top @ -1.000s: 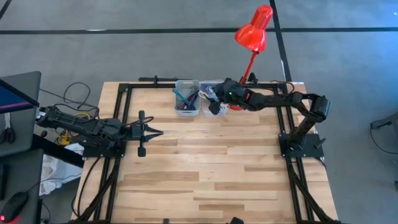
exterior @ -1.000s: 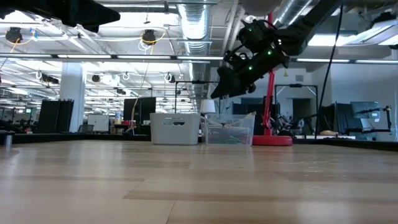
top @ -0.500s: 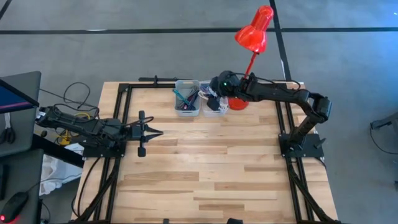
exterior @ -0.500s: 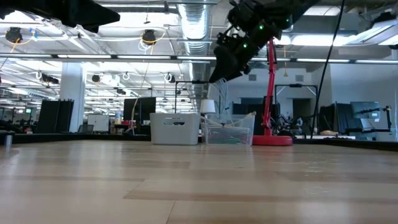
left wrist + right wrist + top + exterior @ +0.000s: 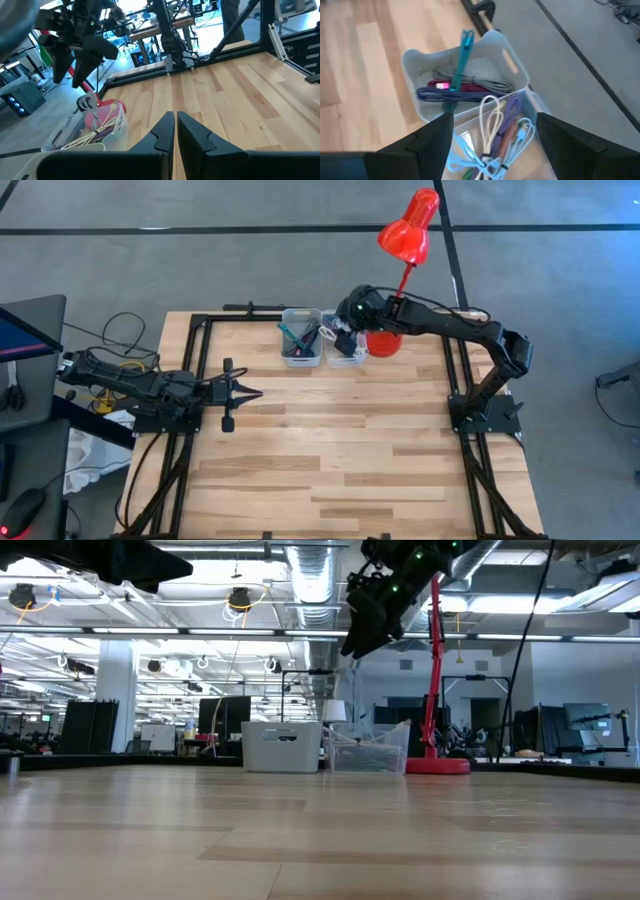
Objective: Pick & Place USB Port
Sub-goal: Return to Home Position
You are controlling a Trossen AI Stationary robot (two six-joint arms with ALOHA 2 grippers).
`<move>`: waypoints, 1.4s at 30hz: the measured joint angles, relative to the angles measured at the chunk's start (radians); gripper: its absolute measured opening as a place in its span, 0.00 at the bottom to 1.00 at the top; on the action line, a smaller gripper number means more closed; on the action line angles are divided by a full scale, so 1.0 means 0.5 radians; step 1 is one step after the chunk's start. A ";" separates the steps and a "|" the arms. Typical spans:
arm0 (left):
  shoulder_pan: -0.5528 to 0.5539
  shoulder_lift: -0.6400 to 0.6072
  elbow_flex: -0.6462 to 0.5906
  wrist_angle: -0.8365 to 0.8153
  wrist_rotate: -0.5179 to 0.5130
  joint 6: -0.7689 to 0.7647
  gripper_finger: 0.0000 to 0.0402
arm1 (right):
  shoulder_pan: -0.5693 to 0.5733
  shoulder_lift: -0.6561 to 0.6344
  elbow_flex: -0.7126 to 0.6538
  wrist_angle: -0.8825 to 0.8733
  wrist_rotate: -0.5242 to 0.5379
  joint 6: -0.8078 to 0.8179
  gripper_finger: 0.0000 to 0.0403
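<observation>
Two bins stand side by side near the table's far edge. The white bin [image 5: 470, 65] [image 5: 301, 338] holds teal, red, blue and grey cables. The clear bin [image 5: 535, 100] [image 5: 368, 748] holds white, purple and light-blue cables [image 5: 492, 150]. My right gripper [image 5: 495, 120] [image 5: 345, 330] [image 5: 362, 625] hangs open high above the clear bin, its fingers pointing down and touching nothing. Over the table's left side, my left gripper [image 5: 247, 392] [image 5: 175, 125] is shut and waiting.
A red desk lamp [image 5: 405, 230] stands with its base [image 5: 383, 343] [image 5: 438, 765] just right of the clear bin, close under my right arm. Black frame rails run along the table's left, right and far edges. The wooden table top [image 5: 330, 440] stretches toward the near edge.
My right gripper has risen well above the bins and shifted a little toward the table's far edge, ending over the clear bin. Its arm has lifted with it. The bins and cables have stayed put.
</observation>
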 joint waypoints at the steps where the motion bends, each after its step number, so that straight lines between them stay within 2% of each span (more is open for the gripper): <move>1: 0.000 0.000 0.000 0.000 0.000 0.000 0.05 | 0.015 0.000 0.000 -0.008 0.000 0.000 0.69; 21: 0.000 0.000 0.000 -0.009 0.000 -0.034 0.05 | 0.137 0.000 0.000 -0.391 -0.007 0.039 0.69; 26: 0.000 0.001 0.001 -0.023 0.000 -0.044 0.05 | 0.247 0.000 0.000 -0.551 -0.057 0.070 0.69; 31: 0.000 0.000 0.001 -0.023 0.000 -0.044 0.05 | 0.425 0.000 0.000 -0.543 -0.053 -0.015 0.67; 36: -0.005 0.000 0.001 -0.023 0.000 0.029 0.05 | 0.621 0.000 0.000 -0.365 -0.006 -0.188 0.56; 42: -0.063 -0.043 0.001 -0.032 0.000 0.096 0.04 | 0.750 0.000 0.000 -0.300 -0.003 -0.295 0.28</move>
